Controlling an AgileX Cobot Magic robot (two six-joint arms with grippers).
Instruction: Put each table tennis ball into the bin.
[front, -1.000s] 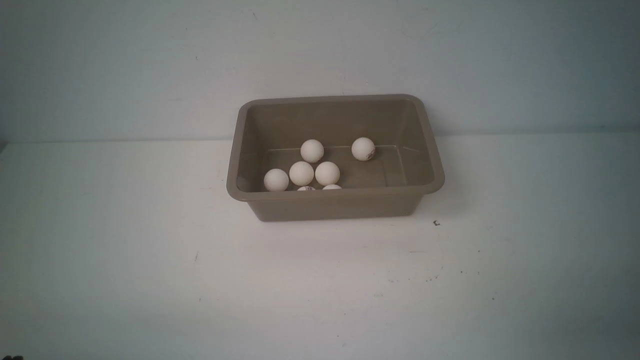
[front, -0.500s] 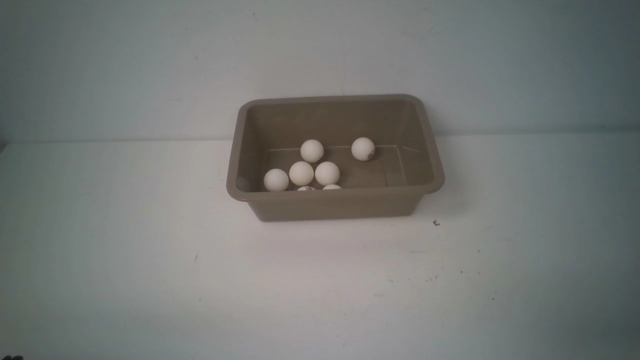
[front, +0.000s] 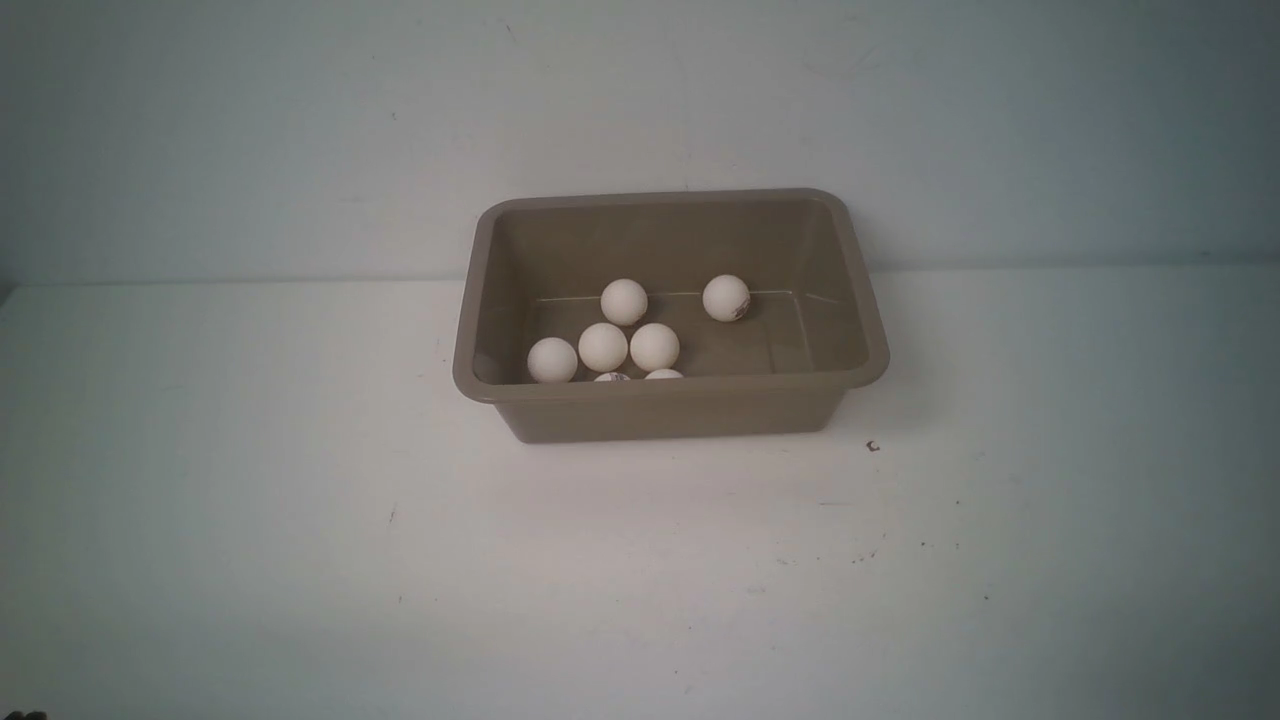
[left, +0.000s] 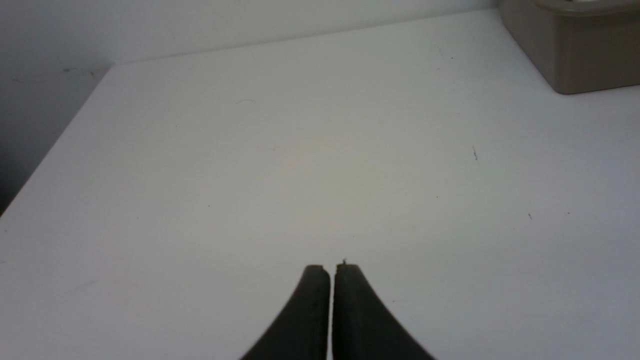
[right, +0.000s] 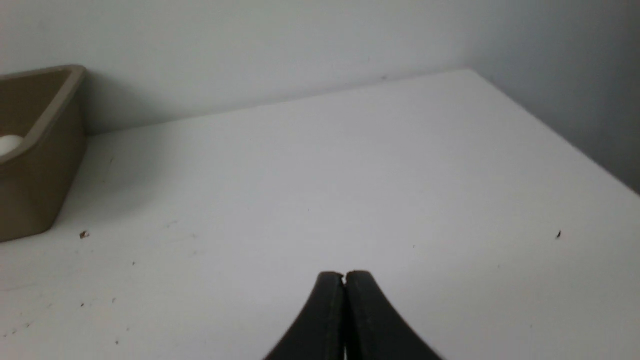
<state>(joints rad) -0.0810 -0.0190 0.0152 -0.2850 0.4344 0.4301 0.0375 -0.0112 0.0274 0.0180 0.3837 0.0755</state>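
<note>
From my station, with 12 o'clock straight ahead, the nearest things I see are the pincers: my left gripper (left: 332, 268) has its two dark, tapered fingers brought together with nothing between them, and my right gripper (right: 344, 275) is likewise closed on nothing. A small dark shape (front: 25, 715) pokes into the front view toward 7 o'clock, too cut off for me to name. Ahead lies the flat white table (front: 640, 560), flecked with small marks, including a dark brown speck (front: 873, 446) just off the bin's 5 o'clock corner. Beyond, at 12 o'clock, the taupe-brown rectangular plastic bin (front: 670, 412) with rounded corners and a flared rim stands upright on the table. I count seven smooth off-white round balls inside it: two near balls (front: 664, 374), toward 6 and 7 o'clock, are mostly hidden by the near rim, one showing printing; then a ball toward 8 o'clock (front: 552, 360), followed by two middle balls (front: 603, 347) side by side, and farther back a ball toward 11 o'clock (front: 624, 302) and a ball toward 1 o'clock (front: 727, 298) with dark print, well apart. Behind the bin rises the pale grey-blue wall (front: 640, 100)
</note>
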